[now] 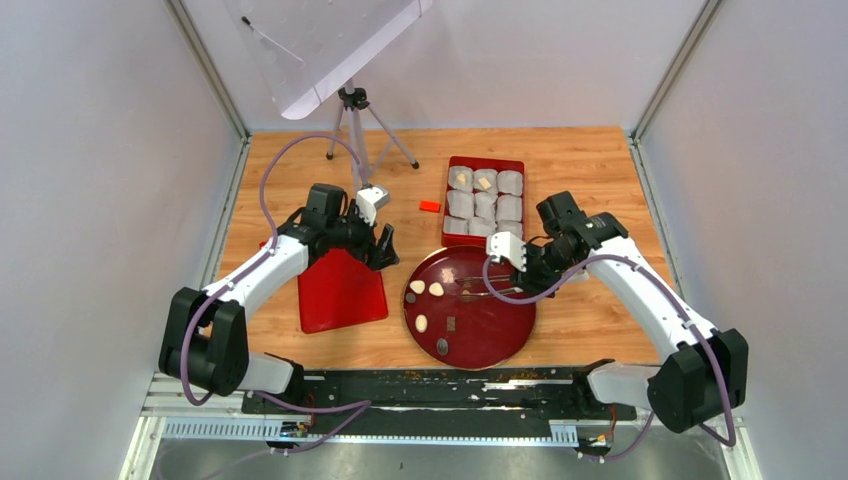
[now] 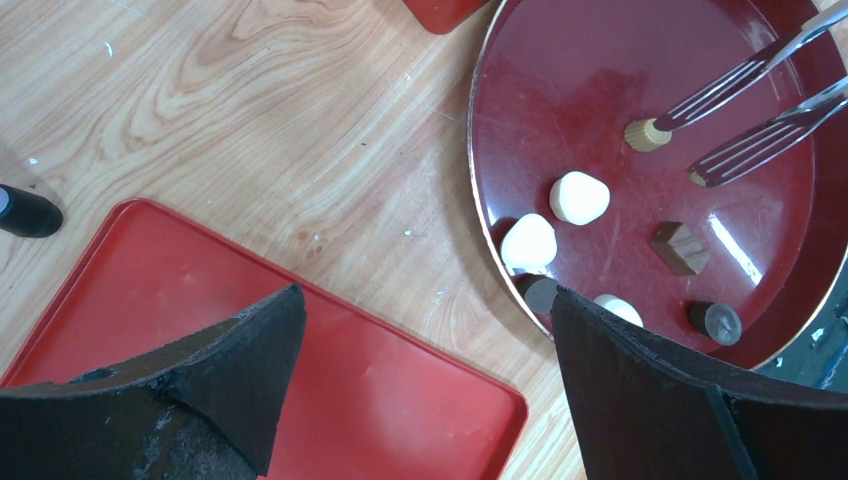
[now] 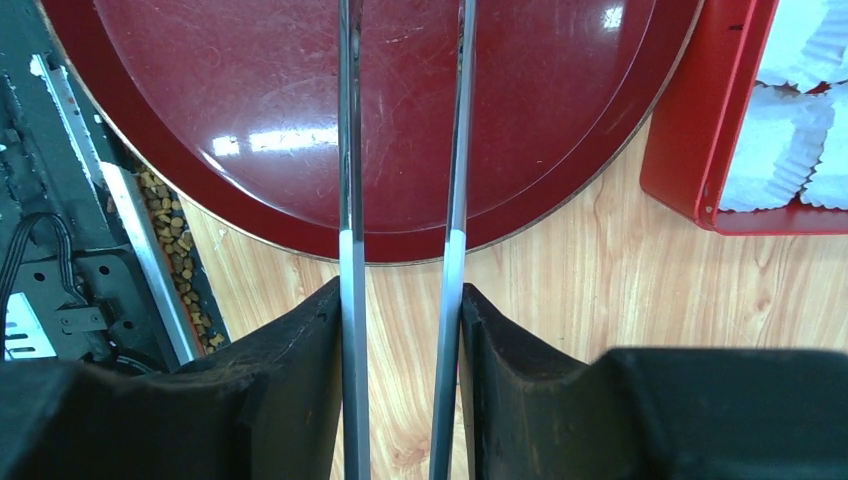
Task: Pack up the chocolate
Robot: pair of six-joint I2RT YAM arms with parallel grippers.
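Several pieces of chocolate lie on the round dark red plate (image 1: 500, 340): cream-white ones (image 1: 436, 288) (image 2: 579, 197) and dark brown ones (image 1: 442, 347) (image 2: 681, 247). My right gripper (image 1: 520, 268) (image 3: 400, 295) holds a pair of metal tongs (image 1: 490, 291) (image 3: 348, 200), whose two arms stand apart. In the left wrist view one tong tip (image 2: 735, 80) touches a small tan piece (image 2: 645, 134). My left gripper (image 1: 385, 245) (image 2: 425, 290) hangs open and holds nothing, left of the plate, over the corner of the flat red lid (image 1: 340, 290) (image 2: 300, 380).
A red box (image 1: 447, 200) (image 3: 700, 150) of white paper cups stands behind the plate; two back cups seem to hold cream pieces. A small orange-red block (image 1: 430, 206) lies left of it. A tripod (image 1: 355, 120) stands at the back left, with one foot (image 2: 25, 212) near the lid.
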